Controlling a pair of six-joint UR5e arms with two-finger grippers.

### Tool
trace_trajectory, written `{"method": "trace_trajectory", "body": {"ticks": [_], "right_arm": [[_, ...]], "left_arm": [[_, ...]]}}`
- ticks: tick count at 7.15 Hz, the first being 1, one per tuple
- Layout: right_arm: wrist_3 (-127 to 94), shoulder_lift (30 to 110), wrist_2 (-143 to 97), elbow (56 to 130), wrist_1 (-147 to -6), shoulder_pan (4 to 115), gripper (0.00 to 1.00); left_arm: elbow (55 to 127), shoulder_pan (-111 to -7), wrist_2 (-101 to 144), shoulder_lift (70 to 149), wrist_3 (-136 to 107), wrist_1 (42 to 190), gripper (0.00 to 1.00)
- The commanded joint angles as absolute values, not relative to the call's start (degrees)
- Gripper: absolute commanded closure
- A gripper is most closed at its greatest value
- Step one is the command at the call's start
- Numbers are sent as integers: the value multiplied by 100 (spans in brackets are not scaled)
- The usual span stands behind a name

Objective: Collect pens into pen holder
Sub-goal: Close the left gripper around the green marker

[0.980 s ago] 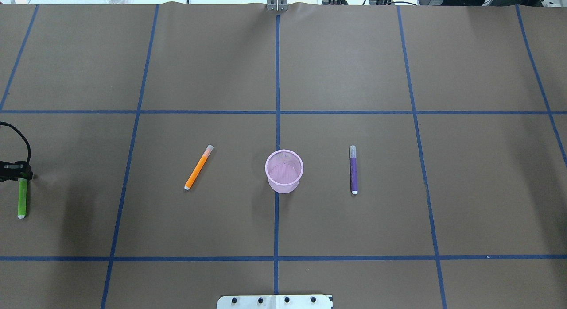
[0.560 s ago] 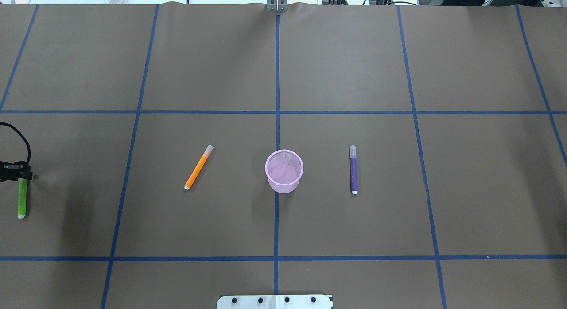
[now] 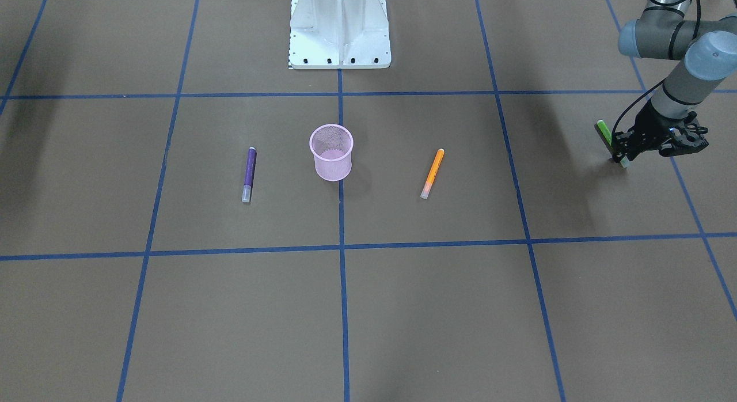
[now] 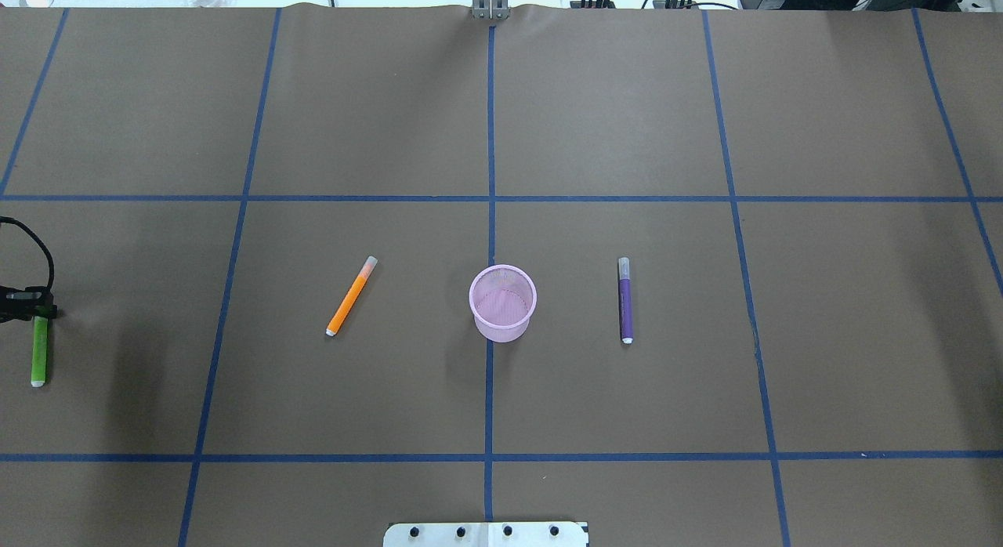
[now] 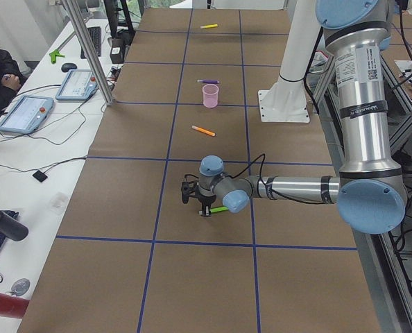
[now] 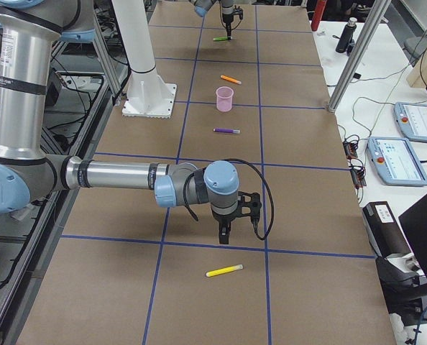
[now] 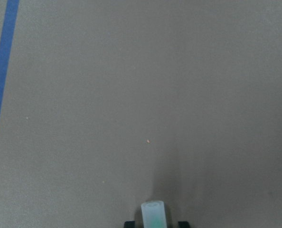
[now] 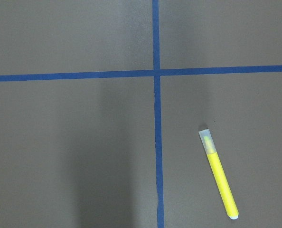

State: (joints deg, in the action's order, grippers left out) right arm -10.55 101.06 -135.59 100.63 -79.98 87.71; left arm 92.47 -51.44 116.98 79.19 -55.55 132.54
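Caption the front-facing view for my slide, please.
Left gripper part open around green pen; pink holder between purple and orange pens.

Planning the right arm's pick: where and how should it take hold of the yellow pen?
Grip the yellow pen mid-barrel, coming straight down from above. It lies flat on the table, so only its sides are free; set the claw across its long axis.

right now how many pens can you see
4: green pen in the left pincer, orange pen and purple pen flanking the pen holder, yellow pen lying below the right wrist camera.
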Motion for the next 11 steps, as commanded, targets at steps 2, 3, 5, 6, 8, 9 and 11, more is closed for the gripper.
{"method": "trace_trajectory", "body": {"ticks": [2, 3, 5, 6, 8, 9, 11], "right_arm": [[-1055, 10107, -13561, 10063, -7998, 8771, 0], [-1055, 10107, -13562, 10063, -8007, 8771, 0], [-1063, 10099, -13562, 10063, -8007, 8771, 0], [-1063, 10099, -13562, 10063, -8007, 8771, 0], [-1055, 10099, -13562, 10064, -8007, 8771, 0], [-1063, 10099, -13562, 10072, -8016, 8771, 0], [-1063, 10099, -13562, 10063, -8016, 8771, 0]], "left_arm": [[9246, -5142, 11698, 7919, -5555, 13254, 61], [9246, -5142, 11698, 7919, -5555, 13254, 61], [9255, -5124, 11698, 7919, -5563, 13254, 61], [9255, -5115, 11698, 7919, -5563, 13254, 61], [9255, -5115, 11698, 7919, -5563, 13254, 62], [9255, -5115, 11698, 7919, -5563, 13254, 68], [9290, -5115, 11698, 7919, -5563, 13254, 96]]}}
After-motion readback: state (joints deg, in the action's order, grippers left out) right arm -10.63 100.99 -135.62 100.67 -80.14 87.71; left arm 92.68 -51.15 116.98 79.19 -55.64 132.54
